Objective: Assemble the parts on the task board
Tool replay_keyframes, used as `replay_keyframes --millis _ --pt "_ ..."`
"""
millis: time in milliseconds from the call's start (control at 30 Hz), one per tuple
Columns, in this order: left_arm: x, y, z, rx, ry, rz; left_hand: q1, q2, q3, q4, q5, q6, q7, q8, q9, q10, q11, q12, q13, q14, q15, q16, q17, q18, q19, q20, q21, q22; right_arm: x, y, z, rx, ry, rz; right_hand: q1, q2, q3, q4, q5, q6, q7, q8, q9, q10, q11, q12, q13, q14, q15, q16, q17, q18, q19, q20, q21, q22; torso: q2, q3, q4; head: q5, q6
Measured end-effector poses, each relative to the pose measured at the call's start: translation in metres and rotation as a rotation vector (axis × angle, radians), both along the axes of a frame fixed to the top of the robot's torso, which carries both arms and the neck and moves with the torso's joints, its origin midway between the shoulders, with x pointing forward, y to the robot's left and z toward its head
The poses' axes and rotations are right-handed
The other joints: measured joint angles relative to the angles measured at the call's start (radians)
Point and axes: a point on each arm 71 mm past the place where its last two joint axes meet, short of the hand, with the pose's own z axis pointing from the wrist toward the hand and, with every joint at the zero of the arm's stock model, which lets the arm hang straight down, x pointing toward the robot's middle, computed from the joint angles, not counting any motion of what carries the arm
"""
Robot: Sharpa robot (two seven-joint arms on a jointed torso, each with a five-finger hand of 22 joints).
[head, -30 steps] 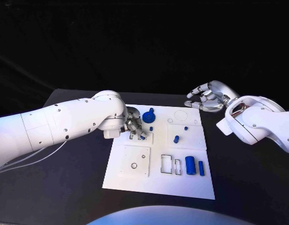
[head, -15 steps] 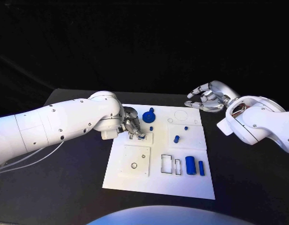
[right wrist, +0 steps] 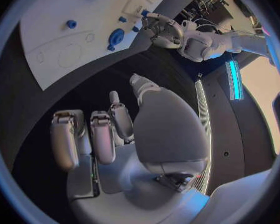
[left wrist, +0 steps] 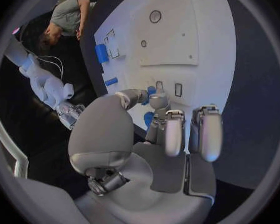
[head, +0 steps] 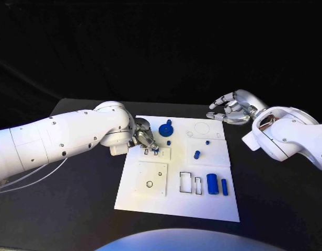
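Black table (head: 78, 198), left robot hand (head: 145, 140) pinching blue part (head: 155, 150)

You're looking at a white task board (head: 206, 201) carrying blue parts (head: 212, 184) on a black table (head: 70, 209), silver hands (head: 229, 112) showing.

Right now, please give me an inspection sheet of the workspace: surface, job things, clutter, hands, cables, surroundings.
Surface: black table, bearing the white task board.
Job's things: blue parts on the board, among them a round part and two upright bars.
Clutter: nothing seen.
Hands: left hand pinches a small blue part over the board; right hand hovers beyond the board's far corner, fingers curled, holding nothing.
Cables: white cables hang under the left arm.
Surroundings: dark backdrop.
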Motion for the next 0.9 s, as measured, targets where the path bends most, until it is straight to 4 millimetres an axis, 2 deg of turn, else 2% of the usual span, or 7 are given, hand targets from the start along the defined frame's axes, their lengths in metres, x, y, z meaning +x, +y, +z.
replay_keyframes --millis 200,467,633,900 --pt "0.0005 0.0009 -0.0005 -0.003 0.0 0.007 -0.02 0.006 -0.006 -0.006 0.013 0.006 -0.003 0.011 0.009 0.008 -0.001 0.004 0.004 0.0 0.0 0.0 0.0 0.0 0.0 0.0 -0.005 0.0 0.0001 0.0001 -0.0003 0.0 0.001 0.0 0.0 0.0 0.0 0.0 0.0 0.0 0.0 0.0 0.0 0.0 0.0 0.0 0.0 0.0 0.0 0.0 0.0 0.0 0.0 0.0 0.0 0.0 0.0 0.0 -0.0004 0.002 -0.001" --pt "0.0015 -0.0016 -0.0029 -0.002 0.004 0.01 -0.044 0.011 -0.018 -0.018 0.046 0.016 -0.005 0.035 0.031 0.03 -0.007 0.018 0.016 0.0 0.0 0.0 0.0 0.0 0.0 0.0 -0.005 0.0 0.0003 0.0001 -0.0007 0.0 0.001 -0.001 0.0 0.0 0.003 0.003 0.004 0.0 0.0 0.0 0.001 0.0 0.0 0.0 0.001 0.0 0.0 0.0 0.0 0.0 0.0 0.0 0.0 0.001 0.0 0.0001 -0.0007 0.004 -0.004" --pt "0.0017 -0.0045 -0.0051 0.001 0.008 0.009 -0.044 0.011 -0.018 -0.018 0.047 0.02 -0.002 0.042 0.037 0.031 -0.006 0.023 0.018 0.0 0.0 0.004 0.0 0.0 0.0 0.0 -0.005 0.0 0.0004 0.0005 -0.0011 0.0 0.002 0.0 0.0 0.0 0.003 0.003 0.004 0.0 0.0 0.0 0.001 0.0 0.0 0.0 0.001 0.0 0.0 0.0 0.001 0.0 0.0 0.0 0.0 0.001 0.0 0.0003 -0.001 0.006 -0.006" --pt "0.0016 -0.0084 -0.0076 0.005 0.012 0.004 -0.061 0.01 -0.017 -0.018 0.071 0.027 -0.002 0.052 0.046 0.039 -0.007 0.023 0.021 0.0 0.0 0.004 0.0 0.0 0.0 0.0 -0.005 0.0 0.0004 0.0008 -0.0017 -0.001 0.003 0.0 0.0 0.0 0.003 0.003 0.008 0.0 0.0 0.0 0.001 0.0 0.0 0.0 0.001 0.0 0.0 0.0 0.001 0.0 0.0 0.0 0.0 0.001 0.0 0.0001 -0.0015 0.007 -0.009"
